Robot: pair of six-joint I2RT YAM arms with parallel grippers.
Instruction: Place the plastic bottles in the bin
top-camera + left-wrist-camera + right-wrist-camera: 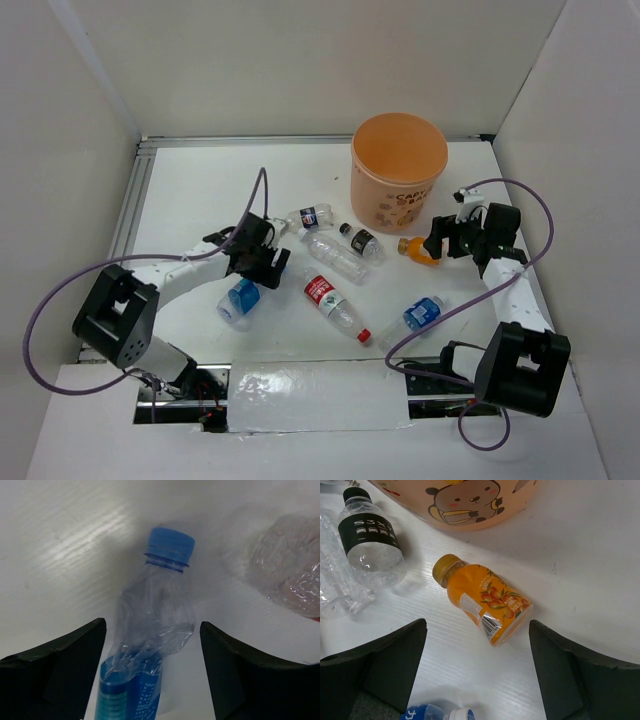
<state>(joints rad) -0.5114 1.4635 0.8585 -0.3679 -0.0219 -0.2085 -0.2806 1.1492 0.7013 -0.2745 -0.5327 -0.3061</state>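
Each arm hangs over a bottle, and neither has hold of anything. The left pincer (152, 625) is spread wide, with a finger on either side of a crumpled clear bottle with a blue label (150, 645) lying flat on the worktop (60, 540). Its blue cap (170, 545) points straight away from the wrist. The long axis therefore runs down the middle of the gap, and the fingers would close across the bottle's width, about where the label begins. From the wrist view I can't tell how high the fingers sit above it; they look apart from it, not touching.

The right pincer (477, 624) is just as wide open, over the orange juice bottle (485, 600), which lies on its side just beside the bin (470, 505). This one is skewed, with its gold cap (445, 566) toward the bin and the left finger and its base toward the right finger. I'd expect a turn of the wrist before closing.

Seen from above, the bin stands at the far side, much nearer the right arm, and looks empty. Between the arms lie the black-labelled bottle (360, 241), the red-labelled bottle (335, 305), a plain crushed bottle (335, 257) and two further blue-labelled ones.
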